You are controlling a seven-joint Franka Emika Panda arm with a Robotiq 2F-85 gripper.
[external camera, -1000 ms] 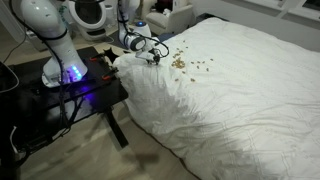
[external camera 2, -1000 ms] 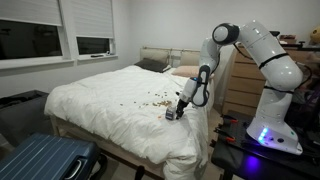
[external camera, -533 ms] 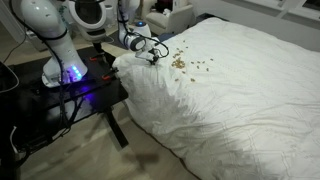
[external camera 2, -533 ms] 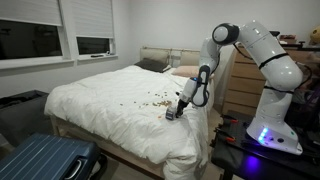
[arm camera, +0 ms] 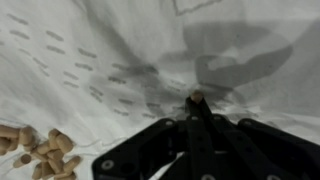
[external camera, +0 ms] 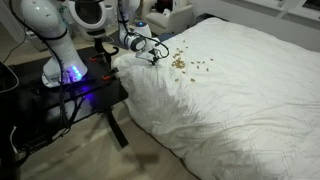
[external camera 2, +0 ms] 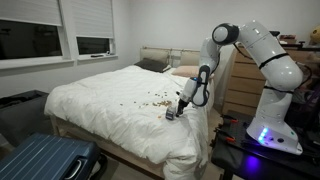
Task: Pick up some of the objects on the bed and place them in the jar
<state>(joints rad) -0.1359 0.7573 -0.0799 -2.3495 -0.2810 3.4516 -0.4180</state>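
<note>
A rumpled white bed [external camera: 235, 95] [external camera 2: 105, 100] fills both exterior views. The objects, tiny tan and brown bits, lie scattered on it [external camera: 182, 63] [external camera 2: 156, 101], and a small heap shows at the lower left of the wrist view [arm camera: 45, 150]. My gripper [external camera: 157, 57] [external camera 2: 171, 115] is down on the duvet at the scatter's edge. In the wrist view the gripper [arm camera: 196, 104] is shut, its fingers together, with one tan bit [arm camera: 196, 97] pinched at the tips. I can make out the jar beside the gripper in one exterior view.
The robot base stands on a black table [external camera: 70, 88] right beside the bed. A blue suitcase [external camera 2: 45, 160] lies on the floor at the bed's foot. Pillows [external camera 2: 183, 70] and a wooden dresser [external camera 2: 238, 85] are at the head end.
The jaws have closed from wide to shut on the duvet. The arm itself has hardly moved.
</note>
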